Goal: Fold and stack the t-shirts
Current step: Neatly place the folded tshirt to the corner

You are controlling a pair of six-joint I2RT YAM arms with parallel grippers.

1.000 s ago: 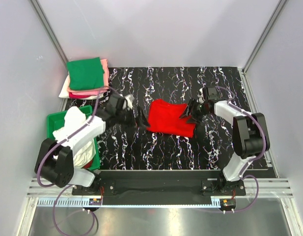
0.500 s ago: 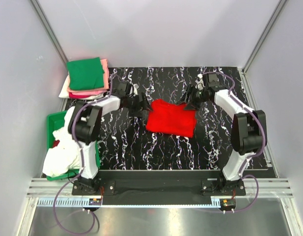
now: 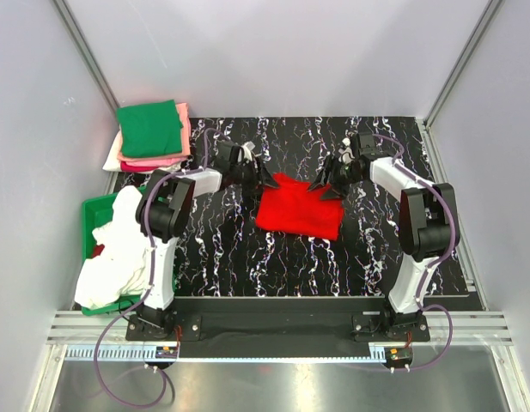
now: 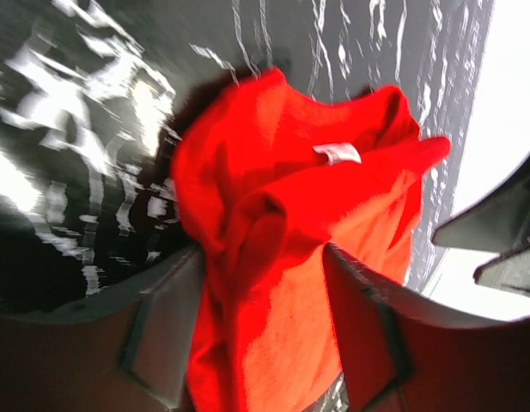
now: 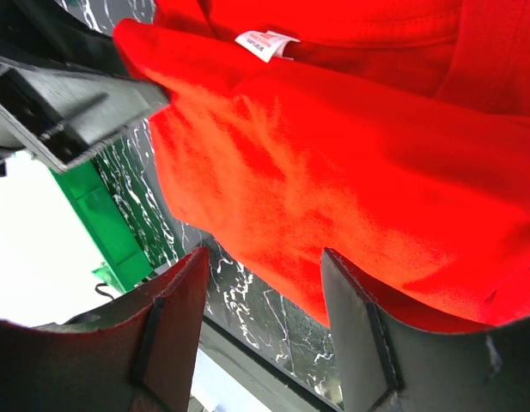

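A bright red t-shirt [image 3: 301, 208] lies folded in the middle of the black marbled table. My left gripper [image 3: 263, 178] is at its far left corner. In the left wrist view a bunched fold of the red t-shirt [image 4: 265, 257] lies between the still-open fingers [image 4: 166, 326]. My right gripper [image 3: 326, 184] is at the far right corner. It stands open [image 5: 265, 257], with the red t-shirt's edge [image 5: 333, 180] and bare table showing between its fingers. A stack of folded t-shirts, green [image 3: 149, 127] on top of pink and white, sits at the far left.
A green plastic bin [image 3: 94, 211] stands at the left table edge with a heap of white cloth [image 3: 118, 253] in it. Grey walls close in the table on three sides.
My left arm swung from beside the bin to the shirt's far left corner and its jaws narrowed around the cloth. My right gripper shifted to the shirt's far right corner.
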